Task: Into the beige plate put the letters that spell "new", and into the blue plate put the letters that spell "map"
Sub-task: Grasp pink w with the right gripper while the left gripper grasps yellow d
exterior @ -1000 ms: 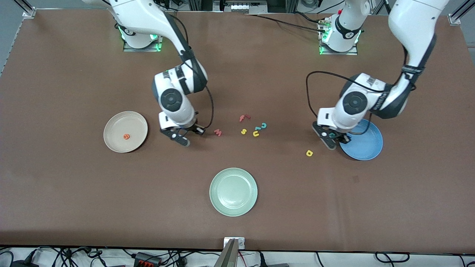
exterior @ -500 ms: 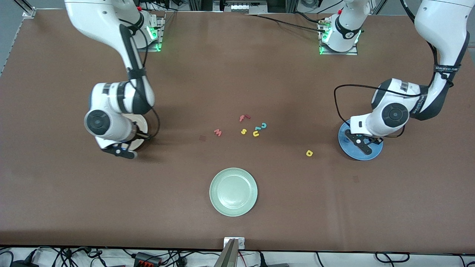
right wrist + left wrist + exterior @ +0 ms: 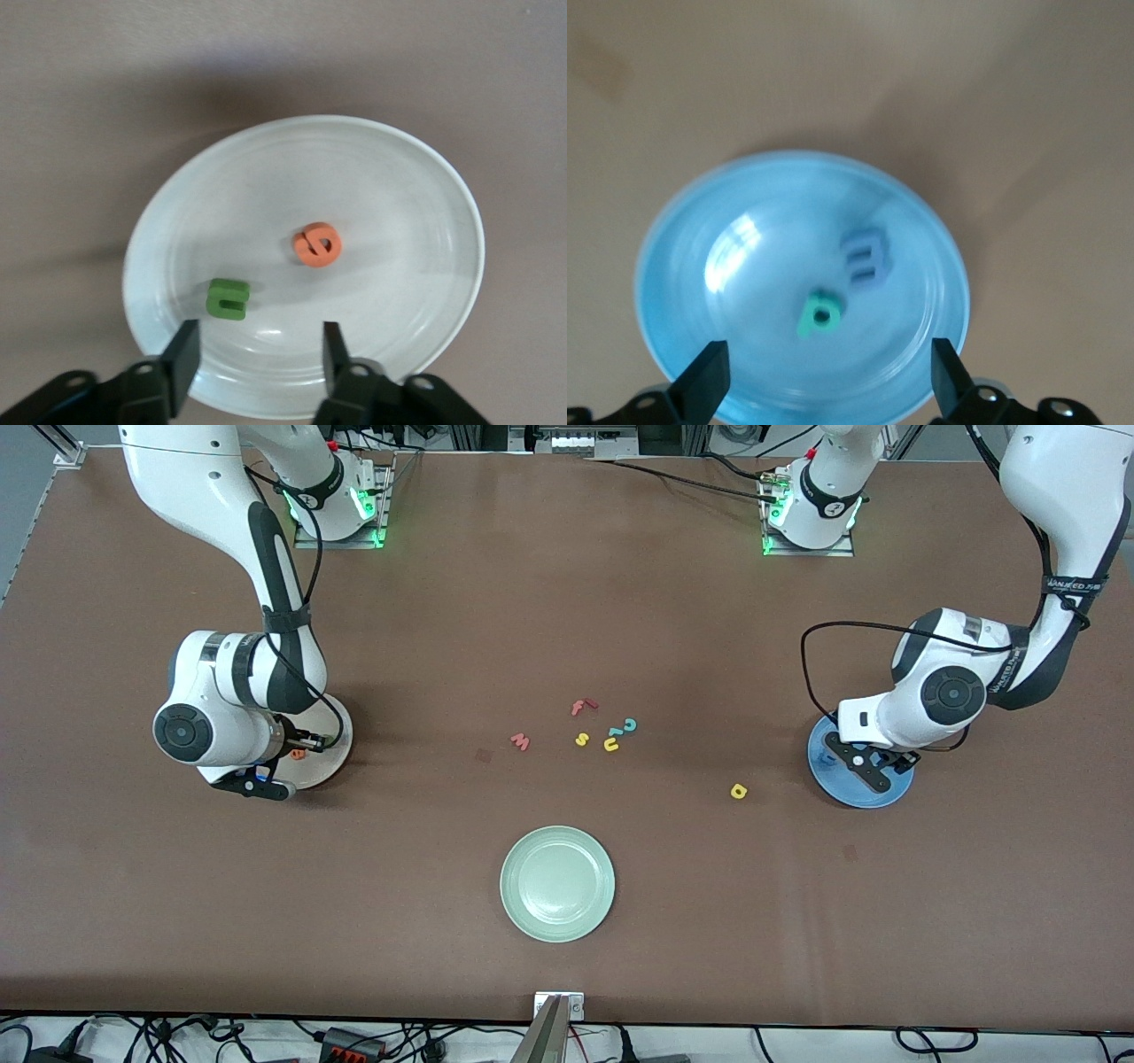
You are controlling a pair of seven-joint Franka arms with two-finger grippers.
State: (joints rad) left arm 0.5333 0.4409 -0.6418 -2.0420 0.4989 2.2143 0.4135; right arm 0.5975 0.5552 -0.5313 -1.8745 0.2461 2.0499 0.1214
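Left gripper (image 3: 824, 385) is hung over the blue plate (image 3: 895, 788), near the edge of the table at the left arm's end; jaws are spread wide, nothing held. In the left wrist view two letters are seen lying apart in that plate (image 3: 691, 266): blue m (image 3: 866, 259) and teal stemmed letter (image 3: 820, 314).

Right gripper (image 3: 257, 359) is hung over the beige plate (image 3: 330, 757), toward the right arm's end of the table; jaws are partly parted, nothing held. Green n (image 3: 227, 298) and orange e (image 3: 317, 243) are seen lying apart in that plate (image 3: 425, 204).

Pinkish-red w (image 3: 520, 741) is left on the table near its middle, beside a loose cluster: red f (image 3: 581, 707), yellow s (image 3: 581, 739), yellow u (image 3: 611, 744), teal c (image 3: 630, 725). Yellow stemmed letter (image 3: 739, 790) is left on the table between the cluster and the blue plate. Green plate (image 3: 557, 883) is set nearer the front camera's edge.
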